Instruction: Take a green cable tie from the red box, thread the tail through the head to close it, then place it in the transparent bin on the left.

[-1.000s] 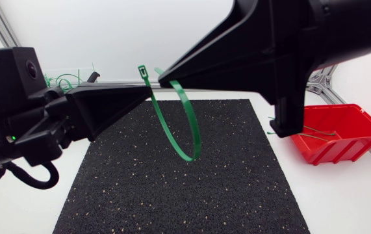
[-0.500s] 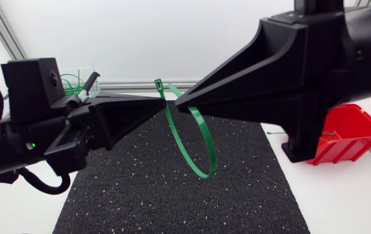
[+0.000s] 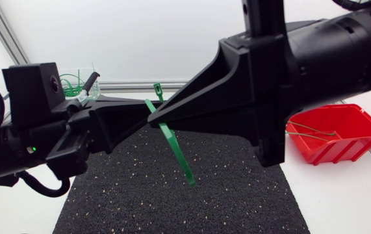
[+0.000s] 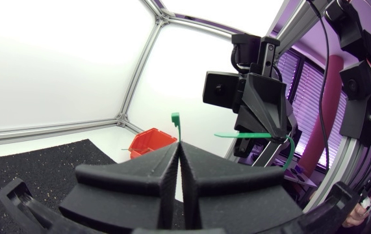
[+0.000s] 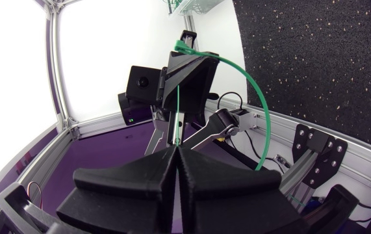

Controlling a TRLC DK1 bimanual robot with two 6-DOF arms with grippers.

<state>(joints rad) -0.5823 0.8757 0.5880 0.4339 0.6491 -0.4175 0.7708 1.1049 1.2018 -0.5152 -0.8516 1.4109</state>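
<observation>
The green plastic cable tie [image 3: 175, 149] is a thin flat strap with a small square head, held in the air over the middle of the mat between both arms. The left gripper [image 3: 143, 108], matte black with broad wedge fingers, has them pressed together on the strap just below the head, which sticks up past the tips in the left wrist view [image 4: 175, 119]. The right gripper [image 3: 153, 119] is likewise pinched on the tail. In the right wrist view the strap arcs from one gripper to the other [image 5: 265, 110].

Below lies a black rubber mat with pale speckles [image 3: 237, 195] on a smooth white worktop [image 3: 341, 195]. The glossy red plastic box [image 3: 351, 136] sits at the right. The transparent bin [image 3: 88, 88], holding looped green ties, stands at the far left.

Half a second ago the loop showed as a wide curve. Now it appears as a narrow strip hanging down, the right gripper's tip has moved left to meet the left one's, and more of the box shows.
</observation>
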